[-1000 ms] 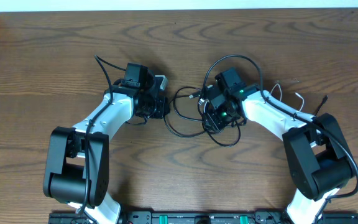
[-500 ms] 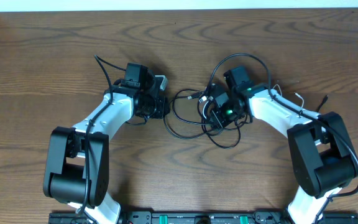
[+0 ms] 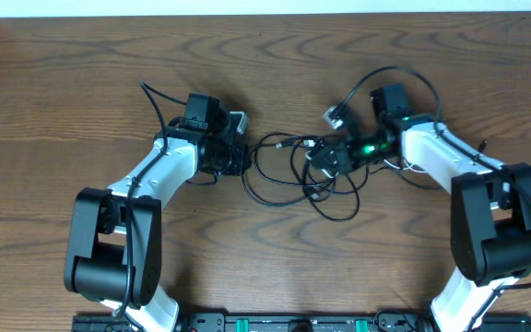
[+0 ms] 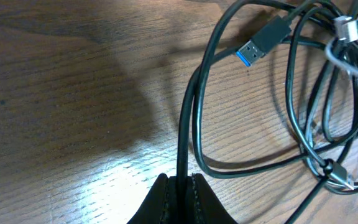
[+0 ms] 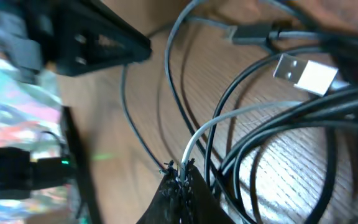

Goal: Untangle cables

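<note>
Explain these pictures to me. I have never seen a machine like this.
These are two robot arms at a wooden table. The wide picture looks down from above. The other two come from a camera on each arm's wrist, looking past its own hand. A tangle of thin cables lies between the arms. The left hand is pinched shut on a black cable. The right hand is shut too, apparently on a white cable.
</note>
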Available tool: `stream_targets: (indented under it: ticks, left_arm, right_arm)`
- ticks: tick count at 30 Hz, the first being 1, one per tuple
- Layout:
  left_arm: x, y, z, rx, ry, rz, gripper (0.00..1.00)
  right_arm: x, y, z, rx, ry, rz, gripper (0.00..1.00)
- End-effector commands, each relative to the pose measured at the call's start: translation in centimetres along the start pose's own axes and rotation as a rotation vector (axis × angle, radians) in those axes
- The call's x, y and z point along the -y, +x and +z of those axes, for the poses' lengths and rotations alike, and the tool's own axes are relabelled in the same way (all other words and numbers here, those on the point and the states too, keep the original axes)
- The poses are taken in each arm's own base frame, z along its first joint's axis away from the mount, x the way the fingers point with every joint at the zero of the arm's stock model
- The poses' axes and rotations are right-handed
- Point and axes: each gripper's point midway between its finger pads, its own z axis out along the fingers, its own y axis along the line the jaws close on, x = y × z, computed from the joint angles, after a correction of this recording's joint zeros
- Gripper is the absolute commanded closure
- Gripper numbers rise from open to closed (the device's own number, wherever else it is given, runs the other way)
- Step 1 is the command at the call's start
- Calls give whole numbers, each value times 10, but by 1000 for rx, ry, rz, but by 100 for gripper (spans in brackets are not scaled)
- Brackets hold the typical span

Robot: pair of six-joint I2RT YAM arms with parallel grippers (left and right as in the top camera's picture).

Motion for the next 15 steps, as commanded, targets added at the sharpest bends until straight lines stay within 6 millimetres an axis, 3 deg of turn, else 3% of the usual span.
stream_targets:
  ticks: [1,4,9,15]
  left_arm:
    - [-1,-7,-2,13,-6,24,91]
    - [-2,-7,-2,14,-17,24,91]
    - [-4,-7,-2,14,-25,24,91]
    - [-4,-7,-2,15,-25,24,91]
  right_arm:
    - [-22,-25,-23,66,-64,-19,99]
    - [-31,-41,-46,119,6,-74,98]
    - [-49,-69,-102,257,229,-170,99]
    - [-86,-87,-184,497,450,-200,99]
